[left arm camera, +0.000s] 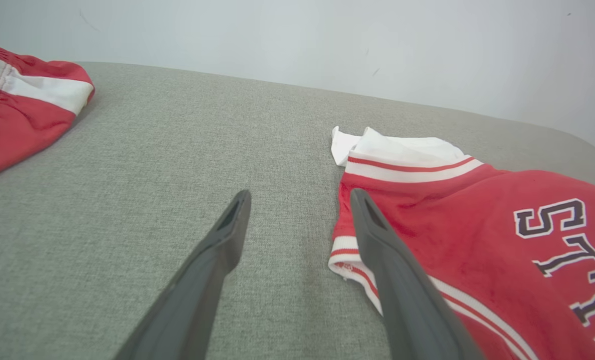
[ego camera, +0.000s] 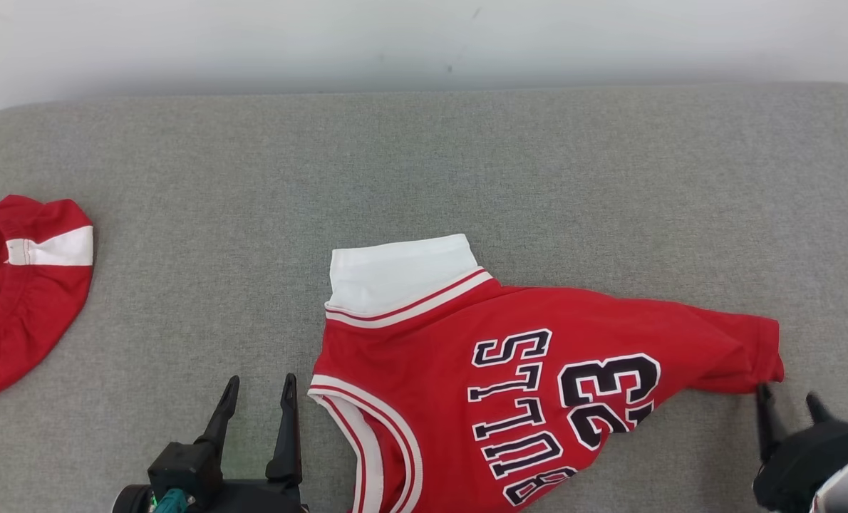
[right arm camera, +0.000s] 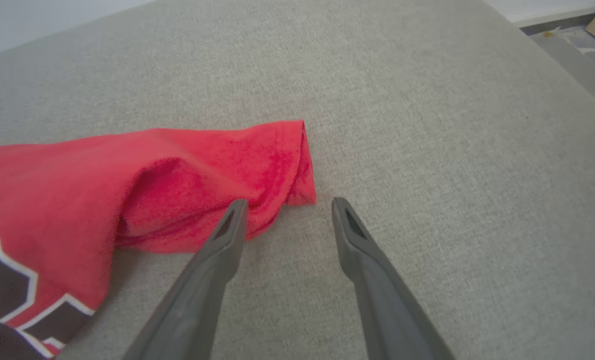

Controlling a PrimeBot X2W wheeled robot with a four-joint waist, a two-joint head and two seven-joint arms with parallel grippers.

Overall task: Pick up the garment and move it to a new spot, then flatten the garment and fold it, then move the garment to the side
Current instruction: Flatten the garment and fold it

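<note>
Two red garments lie on the grey padded surface (ego camera: 467, 157), well apart. The one being worked on, a red jersey (ego camera: 538, 356) (left arm camera: 452, 225) (right arm camera: 77, 200) with black "BULLS" and "23" lettering, sits at the middle and right of the near side, its lower part running off the bottom of the head view. A white panel with red-striped trim sticks out at its far left corner, and its right end narrows to a rumpled, folded-over hem.

The right gripper (ego camera: 787, 395) (right arm camera: 288, 202) is low at that hem with its two dark fingers apart and nothing between them. In its wrist view one fingertip overlaps the edge of the hem; whether it touches the cloth I cannot tell.

The left gripper (ego camera: 261, 381) (left arm camera: 300, 197) is spread wide and empty just beside the jersey's left edge, over bare cushion, one finger lined up with the striped armhole trim.

The second red garment (ego camera: 18, 299) (left arm camera: 17, 115), with a white band, lies bunched at the far left edge. A pale wall (ego camera: 395, 35) rises behind the surface.
</note>
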